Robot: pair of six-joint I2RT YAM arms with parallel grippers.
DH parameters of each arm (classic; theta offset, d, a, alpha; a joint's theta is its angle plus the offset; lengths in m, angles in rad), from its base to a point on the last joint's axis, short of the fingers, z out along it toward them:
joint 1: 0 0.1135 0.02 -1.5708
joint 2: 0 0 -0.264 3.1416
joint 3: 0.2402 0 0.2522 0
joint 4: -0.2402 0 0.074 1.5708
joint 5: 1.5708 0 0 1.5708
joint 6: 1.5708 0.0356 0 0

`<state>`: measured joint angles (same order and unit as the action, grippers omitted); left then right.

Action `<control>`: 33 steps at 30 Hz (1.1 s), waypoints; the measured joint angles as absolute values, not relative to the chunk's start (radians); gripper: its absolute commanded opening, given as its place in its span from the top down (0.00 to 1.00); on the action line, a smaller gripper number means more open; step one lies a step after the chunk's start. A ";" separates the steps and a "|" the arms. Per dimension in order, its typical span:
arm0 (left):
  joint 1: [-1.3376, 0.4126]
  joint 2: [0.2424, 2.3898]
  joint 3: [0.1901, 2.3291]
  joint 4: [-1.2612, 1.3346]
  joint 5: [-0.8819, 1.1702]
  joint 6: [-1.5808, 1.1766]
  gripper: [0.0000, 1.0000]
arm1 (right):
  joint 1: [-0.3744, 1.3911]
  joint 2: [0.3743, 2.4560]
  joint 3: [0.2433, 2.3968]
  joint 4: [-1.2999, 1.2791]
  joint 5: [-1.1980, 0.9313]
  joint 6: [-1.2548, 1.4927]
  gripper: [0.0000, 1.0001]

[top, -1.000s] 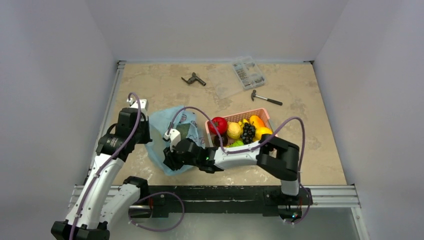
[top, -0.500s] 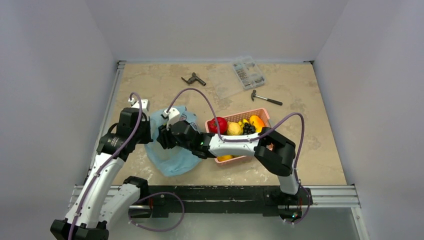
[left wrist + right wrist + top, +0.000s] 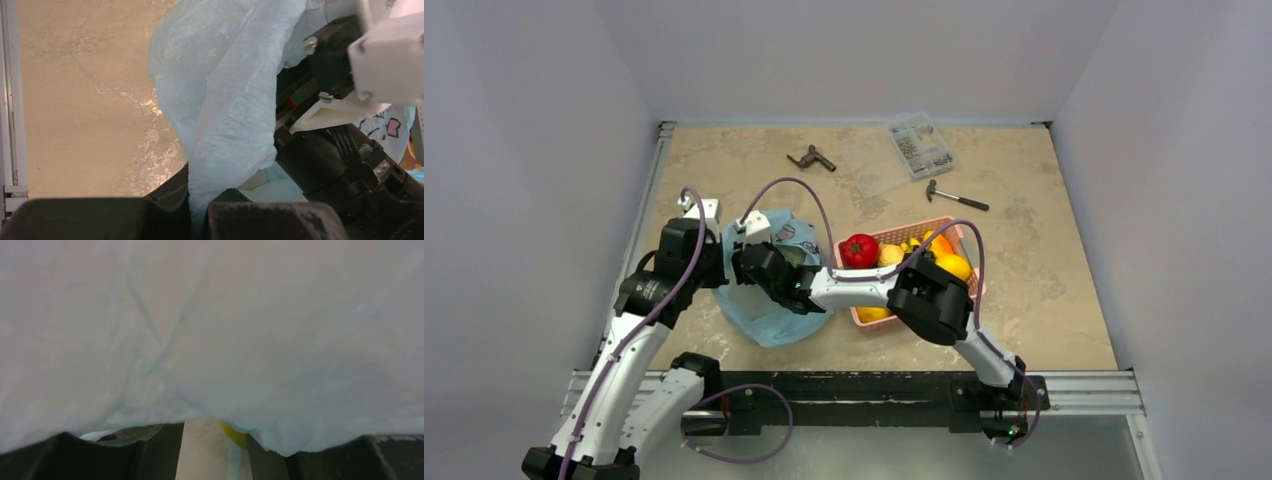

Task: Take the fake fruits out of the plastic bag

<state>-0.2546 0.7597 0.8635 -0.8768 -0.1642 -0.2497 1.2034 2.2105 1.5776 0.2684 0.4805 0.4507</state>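
Observation:
The pale blue plastic bag (image 3: 769, 305) lies left of the basket and hangs in the middle of the left wrist view (image 3: 225, 90) and fills the right wrist view (image 3: 210, 325). My left gripper (image 3: 714, 263) is shut on a fold of the bag's edge (image 3: 200, 210). My right gripper (image 3: 746, 268) reaches across into the bag's mouth, just right of the left one. Its jaws stand apart (image 3: 214, 455), with bag film draped over them and a sliver of yellow-green fruit (image 3: 234, 435) beside one finger. The red tomato (image 3: 860, 250) sits in the basket's left end. The melon is hidden.
The pink slatted basket (image 3: 924, 224) with orange and yellow fruits stands right of the bag, partly under my right arm. A hammer (image 3: 957, 196), a clear parts box (image 3: 921, 145) and a dark tool (image 3: 811, 158) lie at the back.
My right gripper has moved from the bag's near edge up and left to the bag's mouth. Its elbow has swung over the basket and now covers the grapes. The left arm has held still.

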 measured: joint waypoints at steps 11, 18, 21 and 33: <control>-0.264 0.777 0.863 -0.876 -0.174 -0.249 1.00 | 1.209 2.238 1.610 0.237 0.649 0.239 0.37; -0.264 0.777 0.863 -0.876 -0.187 -0.249 1.00 | 1.219 2.301 1.662 0.244 0.725 0.114 0.29; -0.264 0.777 0.863 -0.876 -0.188 -0.249 1.00 | 1.225 2.331 1.692 0.245 0.763 0.058 0.22; -0.264 0.792 0.857 -0.885 -0.206 -0.241 1.00 | 1.224 2.449 1.794 0.296 0.893 -0.170 0.44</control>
